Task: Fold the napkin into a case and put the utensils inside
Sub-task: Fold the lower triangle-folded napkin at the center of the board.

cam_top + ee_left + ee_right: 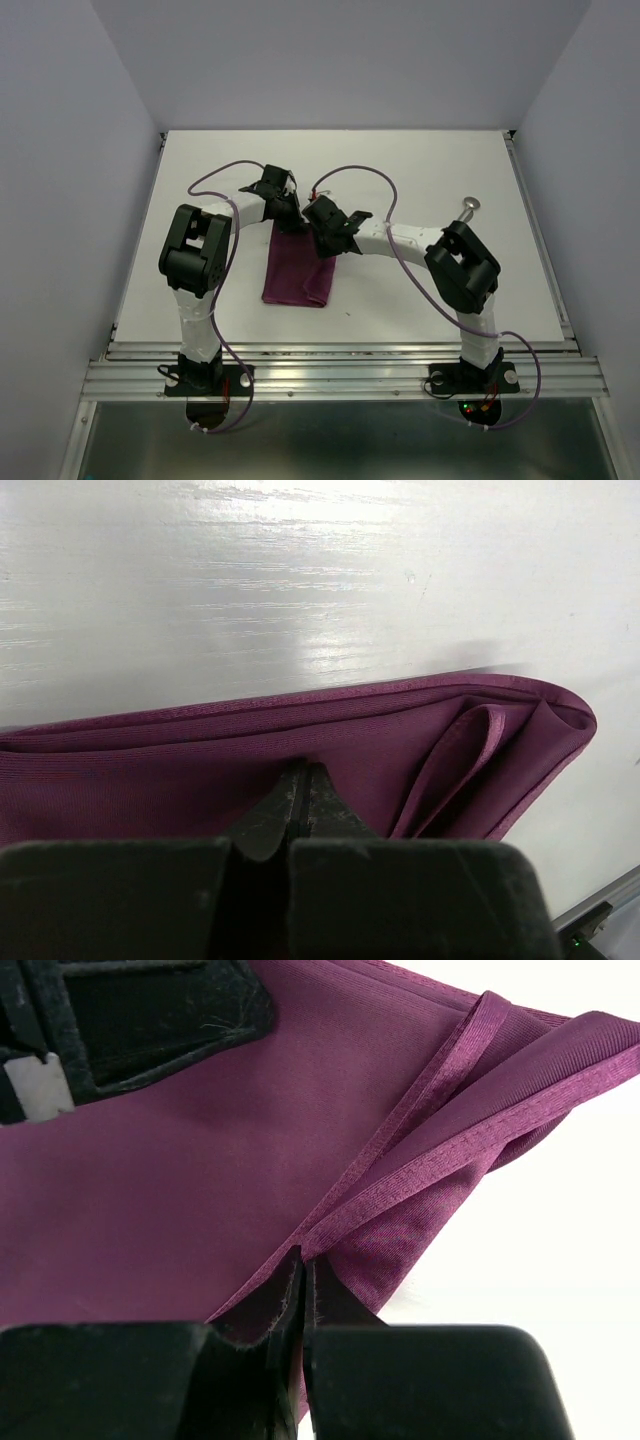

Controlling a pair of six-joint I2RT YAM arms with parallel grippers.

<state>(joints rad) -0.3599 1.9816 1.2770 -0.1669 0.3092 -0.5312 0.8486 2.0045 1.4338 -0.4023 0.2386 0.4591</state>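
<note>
The plum-purple cloth napkin (298,277) is lying folded into a narrow rectangle on the white table (400,300), between the two arms. The left pincer (303,772) is closed, its tips pressing into the cloth near the far edge; I cannot tell whether it is pinching a layer. The right pincer (302,1260) is closed on a hemmed edge of the napkin, lifting that layer slightly. The shiny silver metal spoon (470,207) is lying well apart, to the far right.

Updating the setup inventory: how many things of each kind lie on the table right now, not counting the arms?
Purple napkin: 1
Silver utensil: 1 in view
Total: 2
</note>
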